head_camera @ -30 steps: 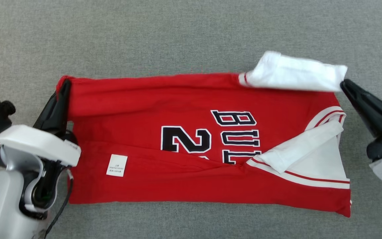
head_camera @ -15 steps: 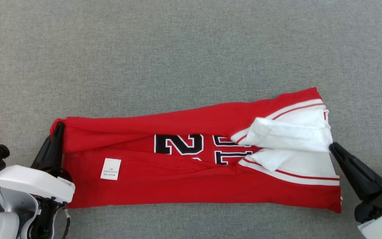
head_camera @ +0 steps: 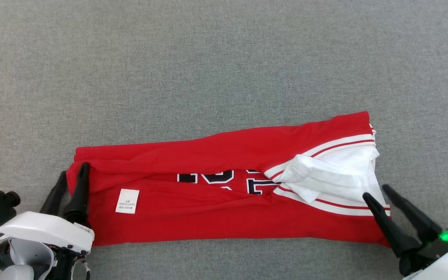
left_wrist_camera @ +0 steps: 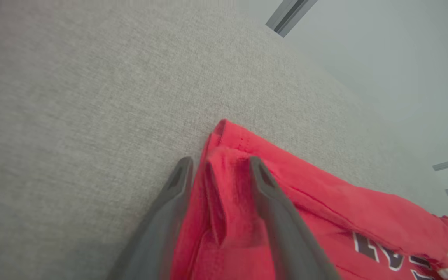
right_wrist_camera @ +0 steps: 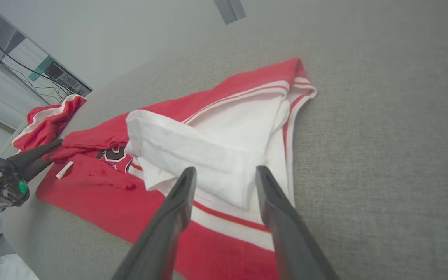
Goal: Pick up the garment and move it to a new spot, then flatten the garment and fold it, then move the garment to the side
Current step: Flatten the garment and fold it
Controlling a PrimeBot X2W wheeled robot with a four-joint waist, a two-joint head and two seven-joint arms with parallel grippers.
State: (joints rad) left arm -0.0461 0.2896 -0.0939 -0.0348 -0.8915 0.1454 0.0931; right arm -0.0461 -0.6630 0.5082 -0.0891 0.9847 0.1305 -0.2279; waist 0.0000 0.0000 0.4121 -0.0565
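Currently the garment (head_camera: pixel 208 217), a red knit jersey, lies folded lengthwise into a long narrow band on the grey surface (head_camera: pixel 224 58), low in the head view and running left to right. The surface has a coarse, felt-like weave. The cloth is soft and matte, with shallow creases along the fold lines. A slit between the two long folds shows black block lettering (head_camera: pixel 208 177) outlined in white. A small white rectangular label (head_camera: pixel 127 201) sits flat near the left end. At the right end a white sleeve (head_camera: pixel 325 175) lies bunched and rumpled, bordered by red-and-white striped trim. The left gripper (head_camera: pixel 74 171) is at the band's left end, its tapered dark fingers spread apart. A raised ridge of red cloth stands loose between them, not pinched. The right gripper (head_camera: pixel 375 190) is at the right end, fingers likewise spread wide over the sleeve's edge, clamping nothing.
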